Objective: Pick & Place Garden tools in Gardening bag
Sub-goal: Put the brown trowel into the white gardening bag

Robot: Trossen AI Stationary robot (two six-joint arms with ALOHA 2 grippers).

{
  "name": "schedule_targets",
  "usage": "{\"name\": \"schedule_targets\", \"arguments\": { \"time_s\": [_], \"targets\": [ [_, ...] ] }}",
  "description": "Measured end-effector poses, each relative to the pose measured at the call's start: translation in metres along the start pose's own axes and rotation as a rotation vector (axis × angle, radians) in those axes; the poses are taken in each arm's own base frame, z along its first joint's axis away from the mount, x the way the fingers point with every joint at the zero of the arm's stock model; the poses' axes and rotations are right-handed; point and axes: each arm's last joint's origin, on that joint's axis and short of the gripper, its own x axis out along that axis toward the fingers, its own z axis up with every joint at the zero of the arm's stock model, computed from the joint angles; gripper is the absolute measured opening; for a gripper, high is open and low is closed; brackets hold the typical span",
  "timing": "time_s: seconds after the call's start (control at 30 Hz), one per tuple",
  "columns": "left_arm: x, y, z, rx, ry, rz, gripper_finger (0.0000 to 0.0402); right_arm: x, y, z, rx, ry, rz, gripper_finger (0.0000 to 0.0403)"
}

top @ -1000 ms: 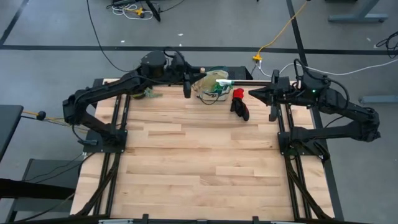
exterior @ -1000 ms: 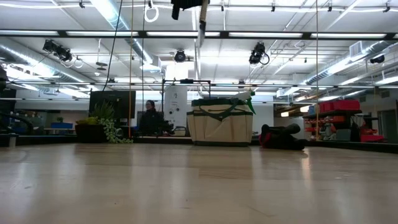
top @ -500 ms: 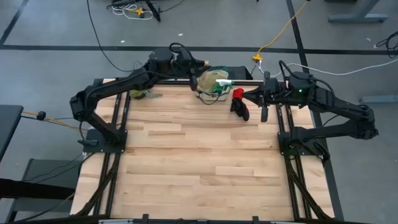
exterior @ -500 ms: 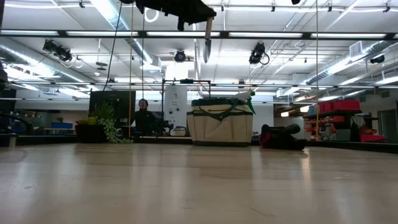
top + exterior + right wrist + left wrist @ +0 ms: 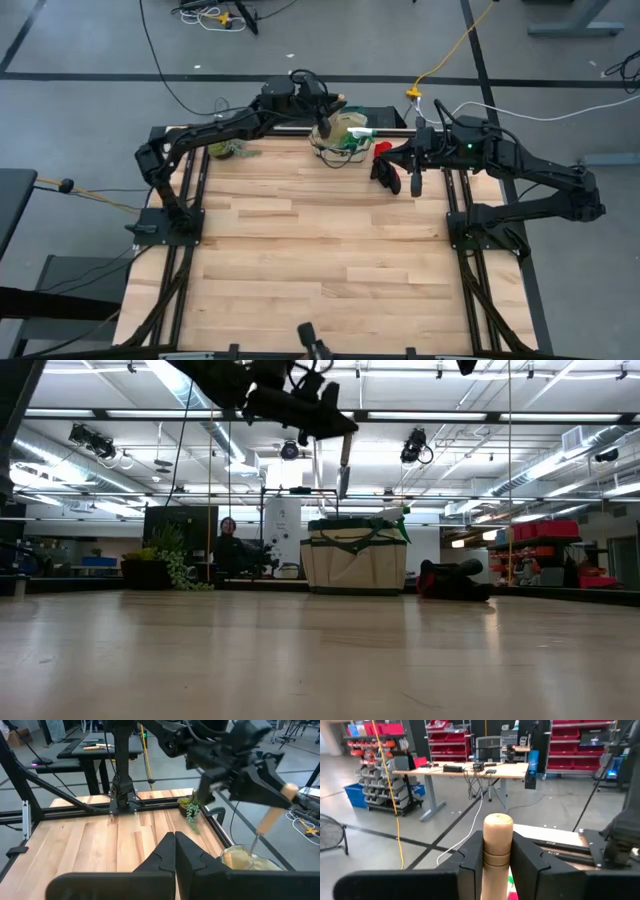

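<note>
While the tool hangs over the bag, observe the following.

Tool [image 5: 343,468]: wooden handle, metal end down, upright above the bag mouth; rake or trowel cannot be told.
Left gripper [image 5: 497,862]: fingers pinching the handle below its rounded top, at 12 o'clock on the table.
Bag [image 5: 342,132]: beige with green trim, at the table's 12 o'clock edge, mouth up; a green item shows at its top.
Glove [image 5: 384,166]: red and black, on the wood just beside the bag at its 4 o'clock, not yet bagged.
Right gripper [image 5: 175,851]: fingers pressed together, empty, near the glove at its 3 o'clock.
Plant [image 5: 228,150]: at the bag's 9 o'clock, well apart.
Risk: a tilted release could catch the metal end on the trim or handles and tip the soft bag over the far edge.
Risk: both arms converge at 12 o'clock; a sideways swing may bring them into contact.
Room: open wood from centre to 6 o'clock; rails bound 3 and 9 o'clock.
</note>
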Motion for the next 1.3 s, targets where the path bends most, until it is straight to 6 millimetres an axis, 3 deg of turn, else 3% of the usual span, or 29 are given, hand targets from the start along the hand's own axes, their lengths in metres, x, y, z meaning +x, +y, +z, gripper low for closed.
{"name": "schedule_targets", "arguments": {
  "time_s": [0.5,1.3],
  "targets": [
    [0.024,0.008,-0.047,-0.016,0.120,-0.009,0.0080,0.002,0.000,0.000,0.008,0.003,0.000,0.0000],
    [0.024,0.008,-0.048,-0.064,0.136,-0.007,0.0078,0.002,0.000,0.000,0.015,-0.001,0.000,0.0000]
  ]
}}
